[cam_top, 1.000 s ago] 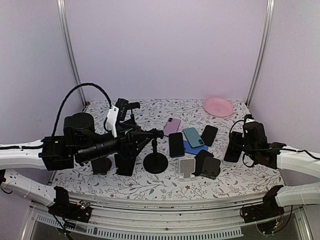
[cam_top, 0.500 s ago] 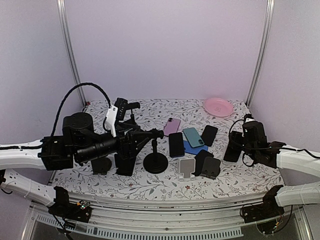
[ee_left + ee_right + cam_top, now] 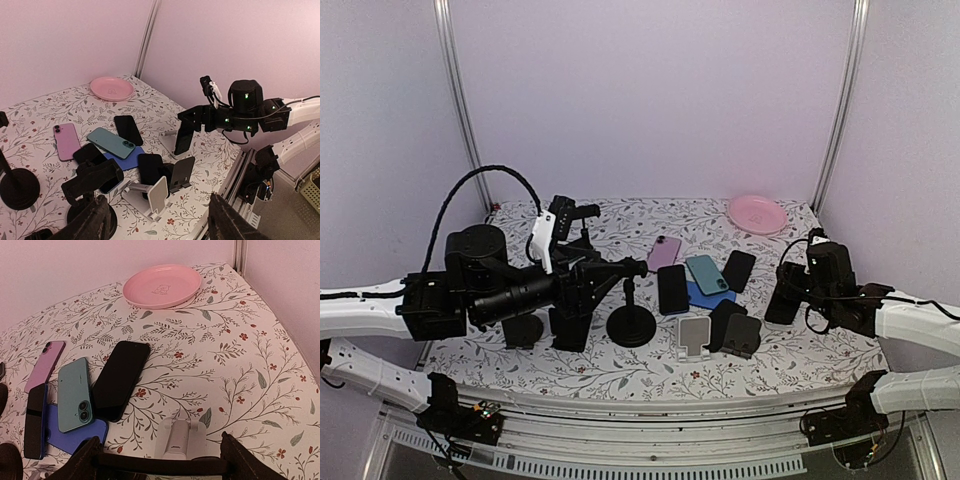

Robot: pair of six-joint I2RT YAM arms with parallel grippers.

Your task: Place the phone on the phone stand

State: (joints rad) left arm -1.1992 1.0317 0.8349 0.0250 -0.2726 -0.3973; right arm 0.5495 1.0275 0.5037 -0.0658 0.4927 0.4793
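Observation:
A black phone [image 3: 779, 298] stands upright between the fingers of my right gripper [image 3: 792, 290], which is shut on it. In the left wrist view the phone [image 3: 183, 136] stands with its lower end on a white phone stand [image 3: 167, 143]. In the right wrist view the phone's top edge [image 3: 160, 465] spans from finger to finger, and the white stand [image 3: 181, 440] is just beyond it. My left gripper [image 3: 610, 270] hovers open and empty at the table's left; its fingers [image 3: 95, 220] frame the left wrist view.
Several loose phones lie mid-table: pink [image 3: 664, 252], teal [image 3: 707, 273], blue [image 3: 705, 296] and two black ones [image 3: 738, 270] [image 3: 672, 288]. In front of them stand a white stand [image 3: 695, 337], a dark grey stand [image 3: 742, 335] and a black round-based holder [image 3: 632, 325]. A pink plate [image 3: 757, 213] sits at the back right.
My right gripper has stayed in place with the phone in it. The left arm has not moved.

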